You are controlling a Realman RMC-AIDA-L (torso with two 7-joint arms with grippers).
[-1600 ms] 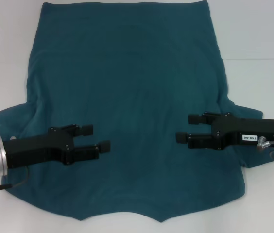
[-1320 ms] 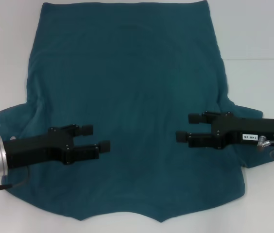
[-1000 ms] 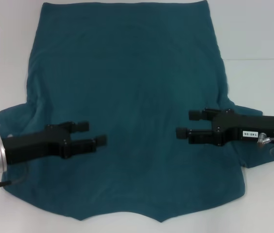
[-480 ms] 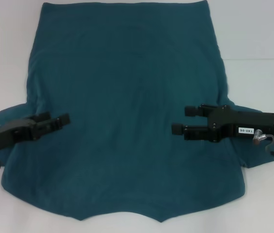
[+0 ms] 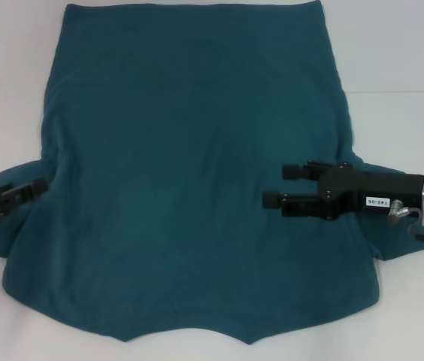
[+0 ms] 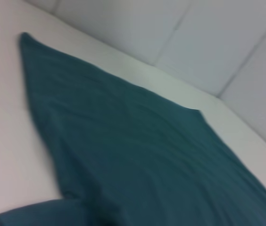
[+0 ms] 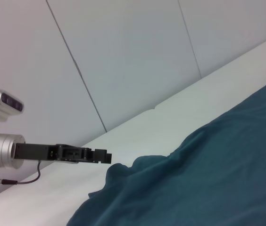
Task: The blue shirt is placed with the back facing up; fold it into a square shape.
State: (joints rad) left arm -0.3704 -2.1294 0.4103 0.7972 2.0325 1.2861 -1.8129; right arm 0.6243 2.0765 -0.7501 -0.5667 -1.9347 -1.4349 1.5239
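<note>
The left gripper (image 5: 37, 185), a slim black two-fingered tool, hangs over the shirt's left sleeve near the left edge of the white desk (image 5: 407, 53), seen edge-on, so whether its fingers are parted or closed cannot be told; the blue shirt (image 5: 197, 150), a large dark teal cotton T-shirt, lies spread back-up across the middle of the desk, hem toward the far edge, collar at the near edge, both short sleeves splayed out, no fold yet made; at right, the right gripper (image 5: 282, 186), black with a silver wrist, hovers over the cloth just inside the right sleeve, its fingers parted and holding nothing; the right wrist view shows the left gripper low over the rumpled sleeve. The likely trouble is in the pick: a soft sleeve could yield only one layer or slip free, or two uneven grabs could drag the body askew, leaving a crooked fold rather than a square.
</note>
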